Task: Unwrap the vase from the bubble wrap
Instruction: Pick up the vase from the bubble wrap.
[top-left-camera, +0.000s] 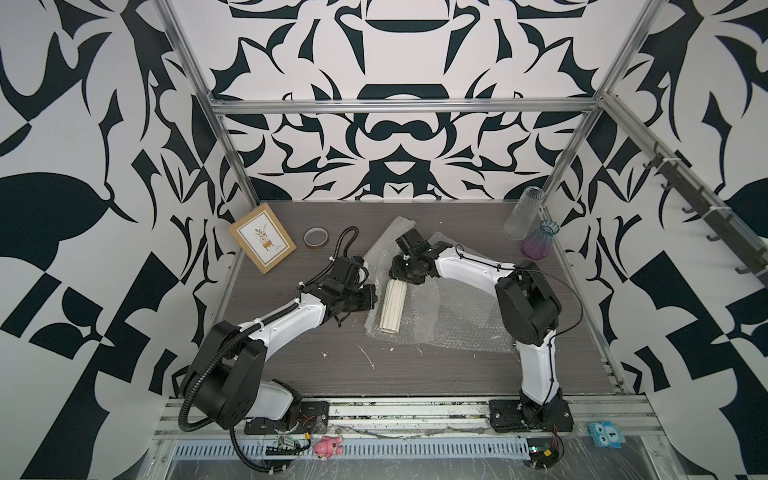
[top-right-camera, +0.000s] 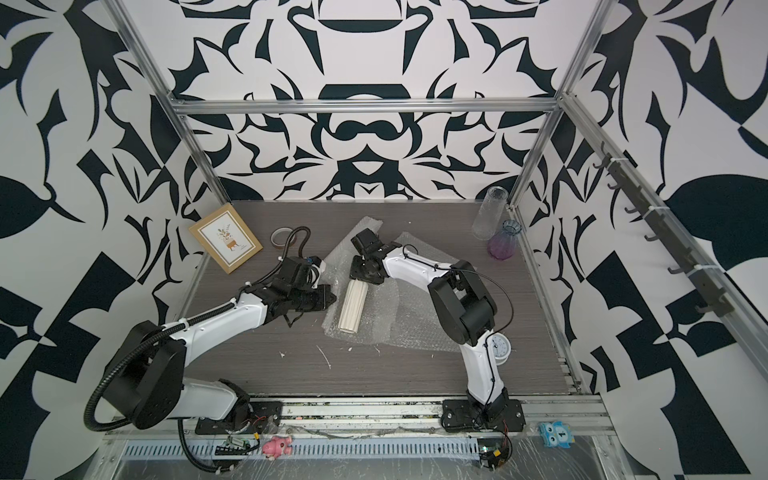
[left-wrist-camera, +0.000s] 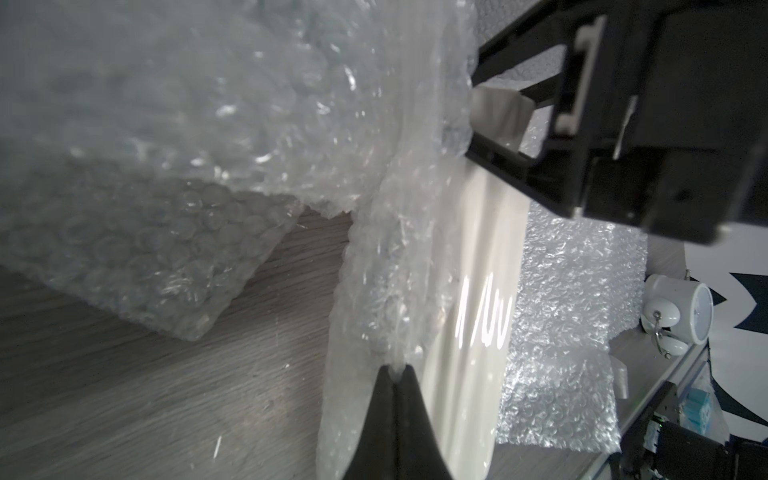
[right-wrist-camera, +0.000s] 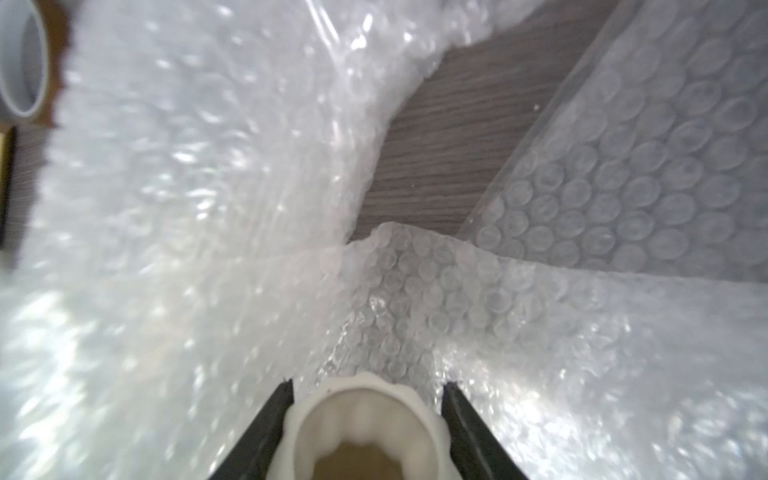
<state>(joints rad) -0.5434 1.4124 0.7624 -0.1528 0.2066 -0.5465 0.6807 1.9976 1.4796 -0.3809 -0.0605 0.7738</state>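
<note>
1. The vase (top-left-camera: 392, 309), cream and ribbed, lay on its side near the middle of the table (top-left-camera: 291, 365), mouth toward the far side.
2. Most of the unwrapping looked done. The bubble wrap (top-left-camera: 449, 320) was opened out flat beneath the vase and to its right, and the vase's upper side was bare in both top views.
3. One flap of wrap remained raised against the vase's left side.
4. The left gripper (left-wrist-camera: 394, 368) had its jaws fully closed, pinching the edge of that flap.
5. The right gripper (right-wrist-camera: 370, 382) had its jaws about half spread, set against either side of the vase's mouth and apparently gripping the rim.
6. What was left, by my judgement, was to pull the last flap away and separate the vase from the sheet under it.
</note>
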